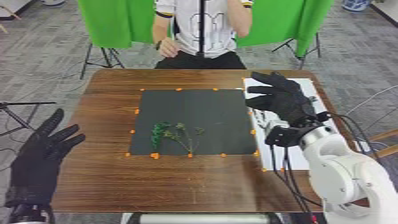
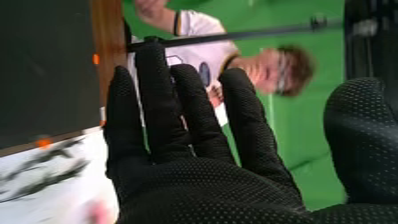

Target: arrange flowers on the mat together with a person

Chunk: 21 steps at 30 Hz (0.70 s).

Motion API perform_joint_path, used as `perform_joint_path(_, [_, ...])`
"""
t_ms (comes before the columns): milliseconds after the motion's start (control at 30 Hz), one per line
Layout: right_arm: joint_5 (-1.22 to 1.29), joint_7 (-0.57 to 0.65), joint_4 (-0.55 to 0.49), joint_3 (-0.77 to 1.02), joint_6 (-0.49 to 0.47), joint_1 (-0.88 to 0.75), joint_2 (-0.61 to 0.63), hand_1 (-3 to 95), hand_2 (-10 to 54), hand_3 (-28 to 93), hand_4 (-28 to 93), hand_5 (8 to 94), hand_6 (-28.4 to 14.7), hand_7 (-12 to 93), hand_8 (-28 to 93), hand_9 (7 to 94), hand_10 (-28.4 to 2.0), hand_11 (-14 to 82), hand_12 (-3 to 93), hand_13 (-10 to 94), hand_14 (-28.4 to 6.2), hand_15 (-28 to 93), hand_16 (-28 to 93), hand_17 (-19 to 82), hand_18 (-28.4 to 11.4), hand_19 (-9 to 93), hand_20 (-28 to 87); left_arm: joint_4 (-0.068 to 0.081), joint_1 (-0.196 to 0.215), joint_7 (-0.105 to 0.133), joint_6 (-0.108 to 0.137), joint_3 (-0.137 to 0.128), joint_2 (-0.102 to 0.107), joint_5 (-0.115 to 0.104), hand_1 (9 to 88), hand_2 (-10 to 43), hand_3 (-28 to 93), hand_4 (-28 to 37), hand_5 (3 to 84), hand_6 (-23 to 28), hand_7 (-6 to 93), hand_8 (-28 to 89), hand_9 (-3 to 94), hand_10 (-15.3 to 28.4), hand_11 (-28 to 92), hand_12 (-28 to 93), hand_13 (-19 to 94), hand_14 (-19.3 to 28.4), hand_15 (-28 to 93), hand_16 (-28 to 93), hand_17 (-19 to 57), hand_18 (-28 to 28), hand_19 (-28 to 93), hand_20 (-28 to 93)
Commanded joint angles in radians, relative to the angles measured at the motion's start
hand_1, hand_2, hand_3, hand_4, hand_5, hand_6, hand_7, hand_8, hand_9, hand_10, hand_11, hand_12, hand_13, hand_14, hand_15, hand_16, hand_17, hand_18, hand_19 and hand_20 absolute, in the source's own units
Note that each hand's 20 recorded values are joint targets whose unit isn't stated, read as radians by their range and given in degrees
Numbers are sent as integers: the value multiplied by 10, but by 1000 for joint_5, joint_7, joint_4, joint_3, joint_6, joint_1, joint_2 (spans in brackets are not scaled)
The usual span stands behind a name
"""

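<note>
Fingers (image 2: 154, 112) on the right hand (image 1: 282, 100) are spread, pinching nothing, upper right by the white sheet (image 1: 306, 86). Stems (image 2: 40, 172) still to place there, I reckon. Leafy sprig (image 1: 158, 135) and thinner sprig (image 1: 188, 142) lie on the mat (image 1: 191, 107), lower left of centre, so probably early days.

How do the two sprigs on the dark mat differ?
The leafy sprig is a deeper green, while the branching sprig is paler and more yellowish. The leafy sprig is dense and narrow; the branching sprig is sparse and fans out on thin stems. Both lie side by side on the half of the mat nearer the robot.
</note>
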Motion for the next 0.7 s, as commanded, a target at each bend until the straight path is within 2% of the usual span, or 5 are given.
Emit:
perform_joint_path(33, [253,-218,10,25,63,-201,47,185,84,699,-258,438,-34,109,-94,436,-199,137,151,352,-215,502,84,88,-241,588,95,2,0,30,-67,7,13,38,131,-30,747,-283,278,7,135,-102,318,163,194,116,211,251,460,-68,-149,216,388,121])
perform_joint_path(133, [270,-244,12,31,49,-219,45,182,84,706,-265,439,-32,119,-102,438,-197,140,152,354,-212,503,92,85,-239,574,115,4,-12,24,-66,22,25,34,138,-32,742,-283,266,7,138,-104,315,165,193,119,212,250,458,-64,-146,218,390,129])
perform_joint_path(267, [264,-258,14,29,52,-221,45,180,84,712,-268,438,-30,122,-103,441,-195,143,154,357,-211,504,94,83,-238,565,125,1,-26,1,-20,38,40,18,147,-21,735,-283,263,9,142,-106,315,168,194,123,213,252,457,-60,-141,217,392,138])
perform_joint_path(500, [237,-235,15,35,62,-224,37,177,83,717,-270,442,-30,126,-105,450,-197,149,153,367,-210,509,96,83,-241,563,139,4,-29,11,-15,42,45,15,156,-18,747,-283,287,30,146,-109,324,178,215,122,223,258,477,-64,-127,216,414,149])
perform_joint_path(700, [238,-237,13,37,69,-232,38,174,84,718,-271,447,-31,127,-106,454,-196,152,152,376,-210,520,94,84,-243,562,147,4,-38,-1,-18,44,44,21,157,-14,754,-283,289,32,148,-109,328,182,222,119,226,260,484,-69,-122,215,421,150])
